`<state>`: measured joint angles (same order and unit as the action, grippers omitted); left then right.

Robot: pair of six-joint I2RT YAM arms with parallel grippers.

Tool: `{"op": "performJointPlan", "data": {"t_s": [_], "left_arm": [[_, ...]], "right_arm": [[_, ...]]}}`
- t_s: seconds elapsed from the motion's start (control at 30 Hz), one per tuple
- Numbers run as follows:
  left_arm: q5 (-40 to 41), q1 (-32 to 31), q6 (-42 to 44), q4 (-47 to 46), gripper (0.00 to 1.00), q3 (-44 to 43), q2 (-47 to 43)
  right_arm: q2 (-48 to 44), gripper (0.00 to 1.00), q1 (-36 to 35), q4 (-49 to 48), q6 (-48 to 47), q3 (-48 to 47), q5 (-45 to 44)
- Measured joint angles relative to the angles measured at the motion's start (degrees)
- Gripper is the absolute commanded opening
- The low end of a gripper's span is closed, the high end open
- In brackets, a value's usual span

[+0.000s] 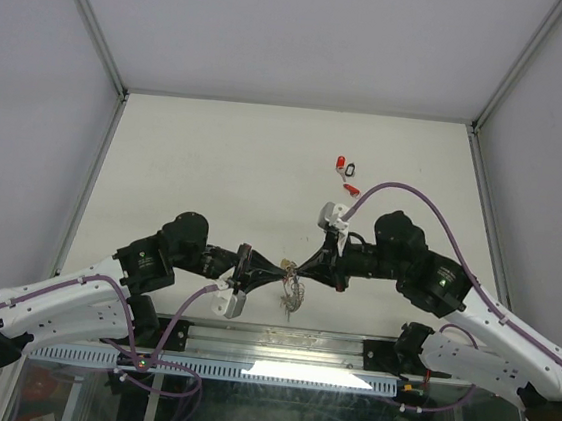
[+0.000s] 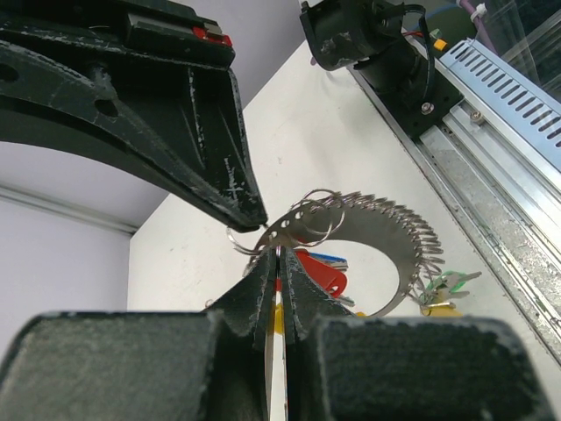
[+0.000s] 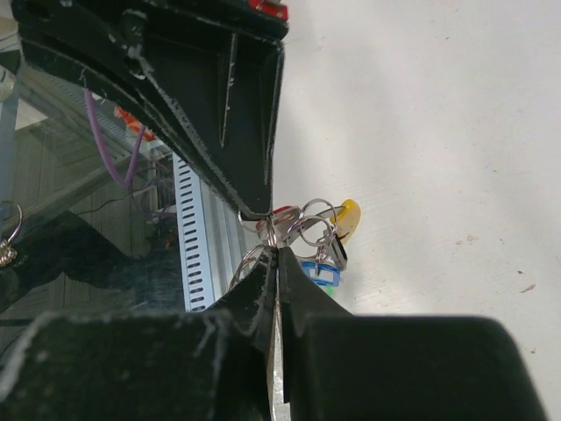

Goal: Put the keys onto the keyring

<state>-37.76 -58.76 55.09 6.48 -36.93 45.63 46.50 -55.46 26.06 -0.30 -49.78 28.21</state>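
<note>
- Top external view: a white table (image 1: 216, 163) fills the floor of the scene, with pale grey walls (image 1: 32, 94) and metal frame posts around it.
- Both arms reach inward and meet near the table's near edge, in the middle.
- Left gripper (image 1: 277, 268) has its fingers pressed together on thin metal of the keyring (image 1: 293, 287). The right gripper (image 1: 307, 269) pinches the same loop from the other side.
- Keyring sits between the two tips; it is held up clear of the table.
- Hanging on it are a red tag (image 2: 326, 279), a green tag (image 2: 447, 282) and a blue tag (image 3: 321, 274); its yellow part is half hidden by fingers.
- Loose keys (image 1: 346, 167) with red tags lie farther back, well apart.
</note>
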Motion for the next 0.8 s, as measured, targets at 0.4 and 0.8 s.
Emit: {"op": "performJointPlan", "data": {"t_s": [0.4,0.8], "left_arm": [[2.0,0.0,-3.0,-4.1,0.0,0.1,-0.5],[11.9,0.0,-9.5,-13.5,0.0,4.1,-3.9]], "right_arm": [[-5.5,0.0,0.3,-7.8,4.3,5.5,-5.5],[-1.3,0.0,0.3,-1.6,2.9,-0.6,-5.9]]}}
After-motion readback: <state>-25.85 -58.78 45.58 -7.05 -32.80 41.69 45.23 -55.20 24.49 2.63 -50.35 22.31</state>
